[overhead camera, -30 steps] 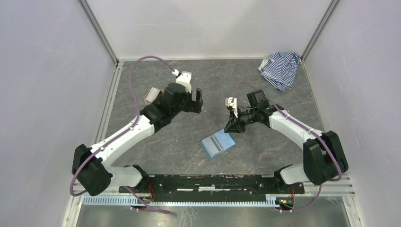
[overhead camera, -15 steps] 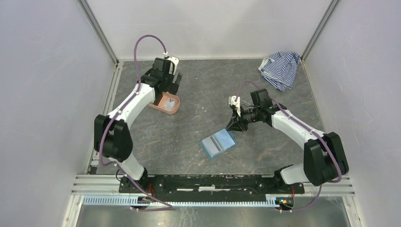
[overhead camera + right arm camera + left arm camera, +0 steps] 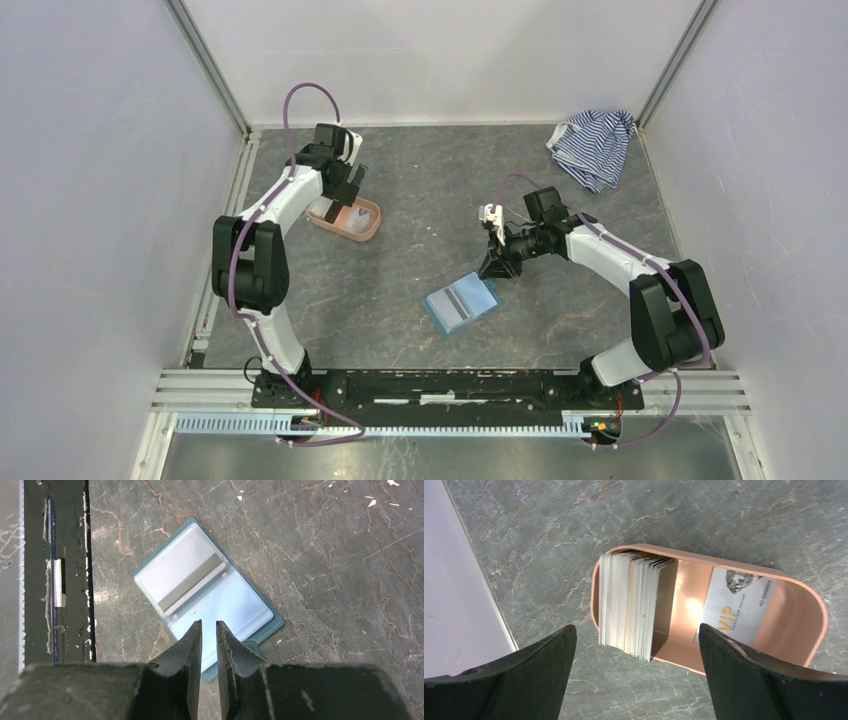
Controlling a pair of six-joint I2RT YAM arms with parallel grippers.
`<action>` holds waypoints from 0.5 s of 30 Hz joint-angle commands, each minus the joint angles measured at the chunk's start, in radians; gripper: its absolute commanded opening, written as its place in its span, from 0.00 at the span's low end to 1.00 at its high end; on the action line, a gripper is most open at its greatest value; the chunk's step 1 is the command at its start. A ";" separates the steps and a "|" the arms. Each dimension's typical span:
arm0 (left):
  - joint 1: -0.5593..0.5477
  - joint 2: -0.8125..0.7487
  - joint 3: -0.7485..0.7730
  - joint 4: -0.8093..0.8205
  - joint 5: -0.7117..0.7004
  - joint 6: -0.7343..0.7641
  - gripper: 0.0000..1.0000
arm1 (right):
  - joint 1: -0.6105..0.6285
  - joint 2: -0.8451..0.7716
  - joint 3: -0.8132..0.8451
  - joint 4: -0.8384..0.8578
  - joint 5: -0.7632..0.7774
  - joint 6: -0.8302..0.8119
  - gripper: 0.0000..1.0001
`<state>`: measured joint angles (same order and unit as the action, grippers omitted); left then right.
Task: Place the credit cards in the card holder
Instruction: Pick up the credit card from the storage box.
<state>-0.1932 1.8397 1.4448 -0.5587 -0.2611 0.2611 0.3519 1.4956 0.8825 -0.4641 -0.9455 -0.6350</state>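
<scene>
The card holder (image 3: 460, 302) lies open and flat on the table, its light blue inside up, with a grey strip across its middle (image 3: 192, 582). My right gripper (image 3: 493, 265) hovers over its far right corner; in the right wrist view the gripper (image 3: 209, 622) has its jaws a narrow gap apart with nothing between them. The credit cards sit in a salmon-pink oval tray (image 3: 372, 228): a whitish stack on edge (image 3: 629, 605) and one silver card lying flat (image 3: 734, 605). My left gripper (image 3: 635, 627) hangs wide open above the tray's left end, straddling the stack without touching it.
A blue-and-white striped cloth (image 3: 595, 145) is crumpled in the far right corner. The black mounting rail (image 3: 450, 385) runs along the near edge, close to the card holder. The left wall (image 3: 459, 590) stands just beside the tray.
My left arm has swung from the table's middle back to the far left and now hangs over the tray. The right gripper and the card holder have hardly moved.
</scene>
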 commanded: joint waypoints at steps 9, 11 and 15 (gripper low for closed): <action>0.066 0.057 0.043 0.043 0.013 0.065 0.95 | -0.006 0.054 0.053 -0.037 -0.042 -0.042 0.22; 0.066 0.067 0.044 0.045 0.014 0.066 0.95 | -0.006 0.057 0.055 -0.039 -0.042 -0.042 0.22; 0.066 0.091 0.043 0.055 0.002 0.062 0.95 | -0.006 0.065 0.058 -0.044 -0.042 -0.048 0.22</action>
<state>-0.1257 1.9125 1.4487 -0.5430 -0.2604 0.2790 0.3504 1.5517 0.9001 -0.4969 -0.9596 -0.6567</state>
